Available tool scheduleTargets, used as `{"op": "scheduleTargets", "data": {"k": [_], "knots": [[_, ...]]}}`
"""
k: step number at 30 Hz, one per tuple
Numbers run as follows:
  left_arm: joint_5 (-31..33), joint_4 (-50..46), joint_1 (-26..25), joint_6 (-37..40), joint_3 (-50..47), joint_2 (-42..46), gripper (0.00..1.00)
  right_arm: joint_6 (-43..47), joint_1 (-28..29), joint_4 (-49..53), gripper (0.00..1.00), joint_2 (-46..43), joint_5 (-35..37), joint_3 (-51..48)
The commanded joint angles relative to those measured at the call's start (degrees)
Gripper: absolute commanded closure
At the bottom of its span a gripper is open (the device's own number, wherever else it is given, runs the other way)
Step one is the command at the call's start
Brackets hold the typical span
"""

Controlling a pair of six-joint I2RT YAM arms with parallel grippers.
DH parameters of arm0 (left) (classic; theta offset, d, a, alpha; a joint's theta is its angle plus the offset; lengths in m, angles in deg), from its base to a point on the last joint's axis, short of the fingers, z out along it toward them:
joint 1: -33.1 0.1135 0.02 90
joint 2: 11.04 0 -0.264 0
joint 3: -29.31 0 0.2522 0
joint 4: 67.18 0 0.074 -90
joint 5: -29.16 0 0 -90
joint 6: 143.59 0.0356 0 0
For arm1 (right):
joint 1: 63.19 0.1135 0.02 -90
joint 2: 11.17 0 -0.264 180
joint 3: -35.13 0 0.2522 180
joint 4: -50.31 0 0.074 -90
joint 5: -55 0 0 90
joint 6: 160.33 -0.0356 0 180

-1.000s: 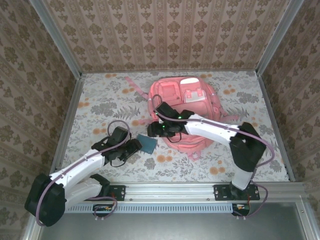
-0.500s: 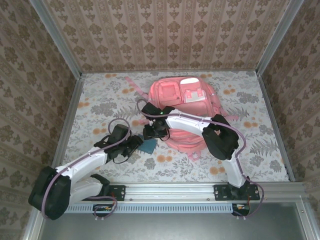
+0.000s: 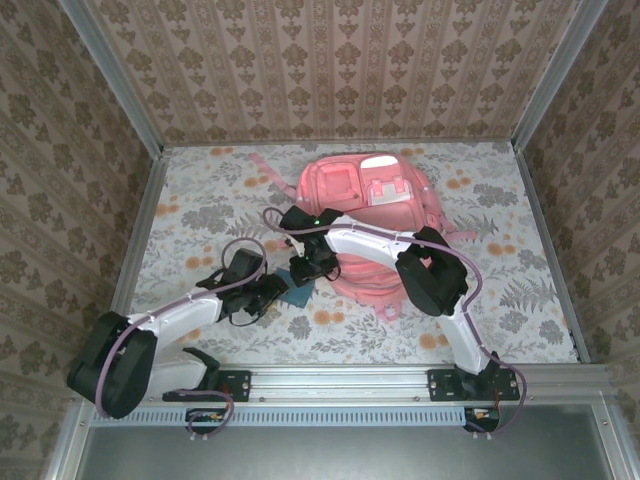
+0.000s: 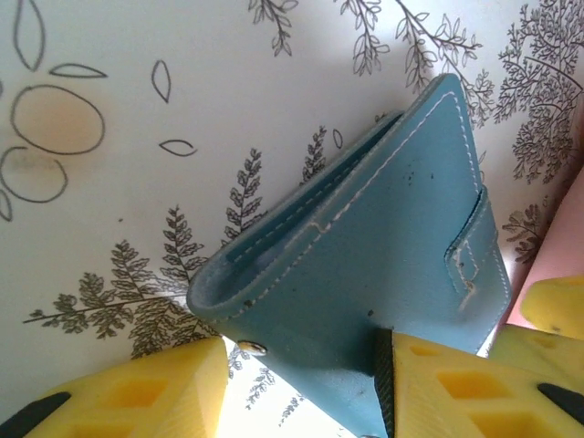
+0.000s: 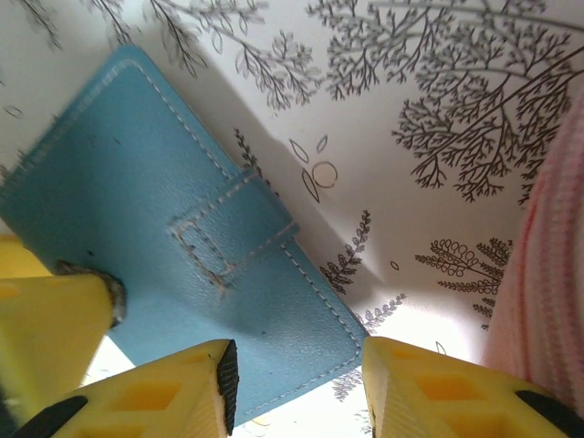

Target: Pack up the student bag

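Shift: right tool (image 5: 292,370) joined left tool (image 4: 301,365) | both at pencil case (image 4: 365,246)

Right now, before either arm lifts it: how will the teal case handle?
The teal case looks flat, thin and probably light. Its stitched leather-like cover holds its shape, so likely semi-stiff, but the open edge may gape when lifted. The smooth skin could slip; it won't roll.

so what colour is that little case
Teal case with pale stitching, best in the left wrist view.
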Motion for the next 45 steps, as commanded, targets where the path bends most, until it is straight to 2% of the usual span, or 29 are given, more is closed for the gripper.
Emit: {"op": "scheduleTargets", "data": {"k": [1, 8, 18, 23, 29, 34, 39, 45], "knots": [[-0.6, 2.7, 0.1, -1.1, 1.0, -1.6, 0.52, 5.0, -0.5, 3.1, 0.57, 1.0, 0.8, 0.4], [0.0, 3.3, 0.1, -1.5, 1.2, -2.4, 0.53, 7.8, -1.3, 1.6, 0.56, 1.4, -0.5, -2.0], [-0.3, 4.6, 0.3, 0.1, 2.5, -4.2, 0.71, 8.8, -2.1, 3.2, 0.58, 2.3, -0.9, -1.9], [-0.6, 3.6, 0.9, 1.8, 2.8, -4.5, 0.79, 9.3, -2.1, 2.3, 0.59, -1.8, -1.5, -2.2], [-2.5, 2.2, 1.5, 7.5, 3.4, -4.6, 0.83, 8.9, -2.3, -1.1, 0.58, -5.1, -1.3, -4.6], [-5.8, -0.4, 2.8, 13.6, 4.2, -4.7, 0.82, 7.0, -2.3, -4.3, 0.55, -6.8, -2.7, -7.4], [-10.2, 2.0, 4.5, 14.8, 4.1, -3.3, 0.71, 4.9, -2.3, -6.3, 0.54, -5.4, -3.4, -7.0], [-11.2, 2.6, 4.7, 15.3, 4.1, -2.8, 0.63, 2.3, -2.3, -7.4, 0.62, -2.7, -2.2, -6.3]]}}
